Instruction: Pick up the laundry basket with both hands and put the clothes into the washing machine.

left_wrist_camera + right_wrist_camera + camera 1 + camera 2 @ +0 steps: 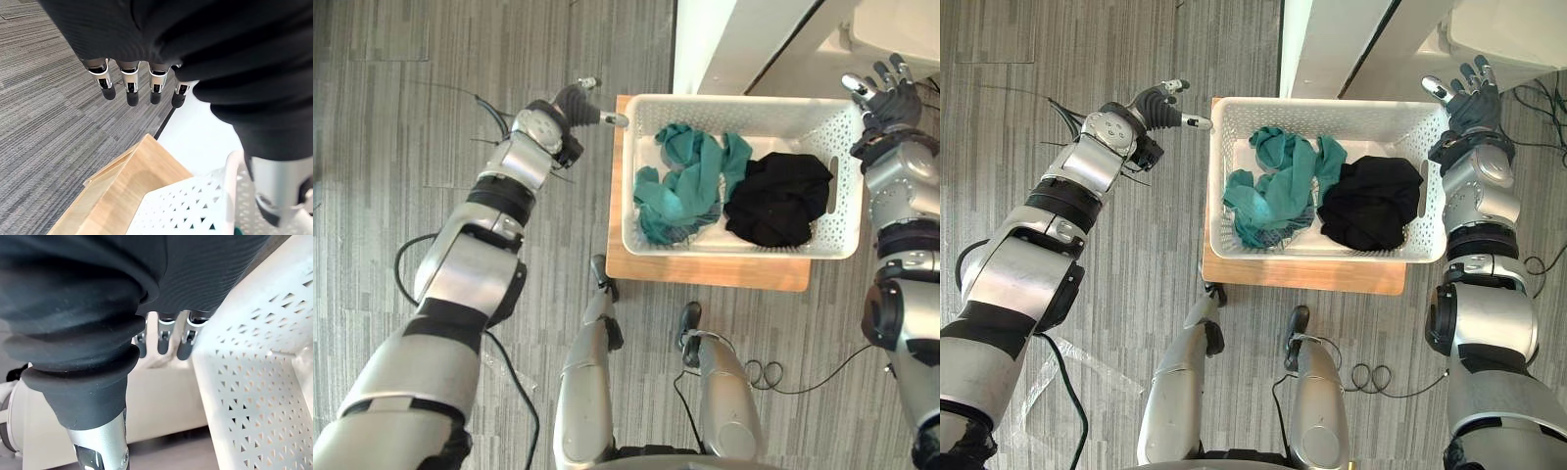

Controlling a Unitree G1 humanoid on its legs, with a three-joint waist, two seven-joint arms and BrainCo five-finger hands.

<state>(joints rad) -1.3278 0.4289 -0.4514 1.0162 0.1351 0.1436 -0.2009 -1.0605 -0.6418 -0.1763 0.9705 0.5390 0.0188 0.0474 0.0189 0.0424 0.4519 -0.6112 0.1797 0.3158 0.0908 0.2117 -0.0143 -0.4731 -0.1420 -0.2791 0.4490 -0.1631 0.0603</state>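
The white perforated laundry basket (734,101) rests on a low wooden stand (705,270). Inside it lie a crumpled teal garment (685,182) and a black garment (779,198). My left hand (570,104) hovers just outside the basket's far left corner, open, its thumb reaching to the rim. In the left wrist view its fingers (129,90) show against the carpet beside the stand, holding nothing. My right hand (887,98) is open beside the basket's far right corner, fingers spread. In the right wrist view its fingers (164,340) stay clear of the basket wall (254,396).
A white upright panel (705,44) stands right behind the basket. A white appliance corner (901,24) shows at the far right, behind my right hand. Grey striped carpet (431,98) spreads to the left and in front of the stand.
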